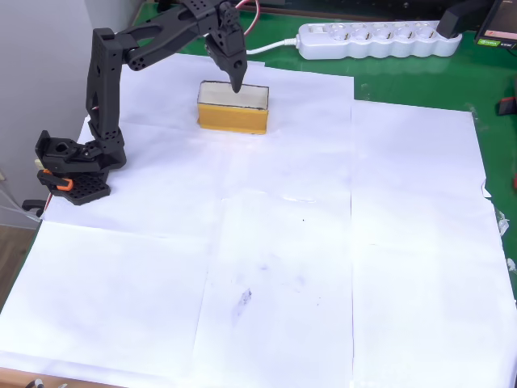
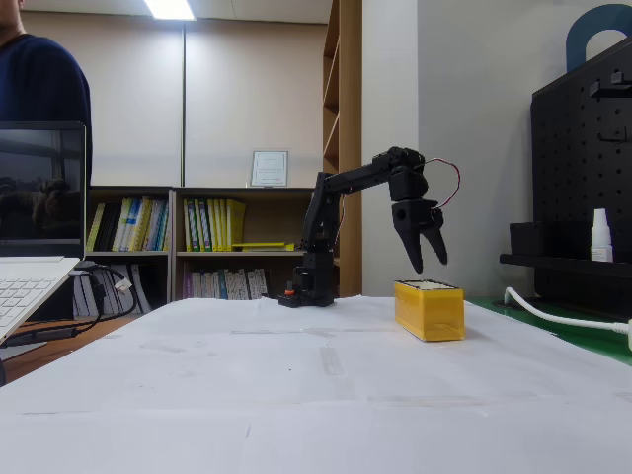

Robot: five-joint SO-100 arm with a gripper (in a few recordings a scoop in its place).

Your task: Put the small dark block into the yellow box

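Your black arm reaches from its base at the left of the overhead view across to the yellow box (image 1: pixel 233 107), which sits on white paper sheets (image 1: pixel 275 242) covering the tabletop (image 1: pixel 412 81). The gripper (image 1: pixel 237 84) hangs above the box, pointing down toward its pale cream inside. In the fixed view the gripper (image 2: pixel 429 263) is just above the box (image 2: pixel 429 309), not touching it, and its two fingers are spread apart at the tips, so it is released with nothing between them.

The dark block cannot be made out on the paper or in the gripper; from these angles you cannot tell whether it lies inside the box.

In the overhead view a grey smudge (image 1: pixel 242 299) marks the paper well away from the box, toward the near edge. A white power strip (image 1: pixel 376 39) lies on the green surface beyond the paper, to the right of the box. In the fixed view a laptop (image 2: pixel 35 247) stands at the left edge, with a person in a dark top (image 2: pixel 44 89) behind it.
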